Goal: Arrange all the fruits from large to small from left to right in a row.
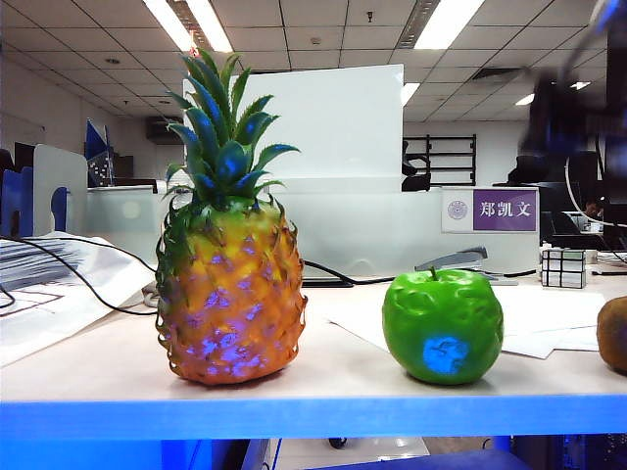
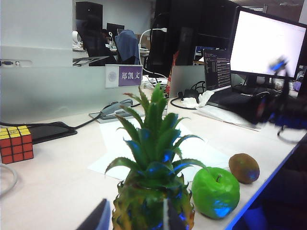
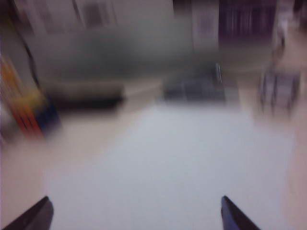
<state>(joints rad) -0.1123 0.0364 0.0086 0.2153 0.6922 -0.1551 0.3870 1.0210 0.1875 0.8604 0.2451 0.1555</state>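
On the bench [image 1: 98, 377] the pineapple [image 1: 230, 294] stands upright at left of centre in the exterior view. The green apple [image 1: 443, 325] sits right of it, apart. The kiwi [image 1: 615, 334] lies cut by the right edge.

The left end effector [image 2: 134, 218] hangs just above the pineapple's crown, fingers mostly closed and empty, the apple and kiwi lying beyond it. The right end effector [image 3: 136, 213], in a blurred wrist view, is released over pale paper, fingertips wide apart, with no fruit between them.
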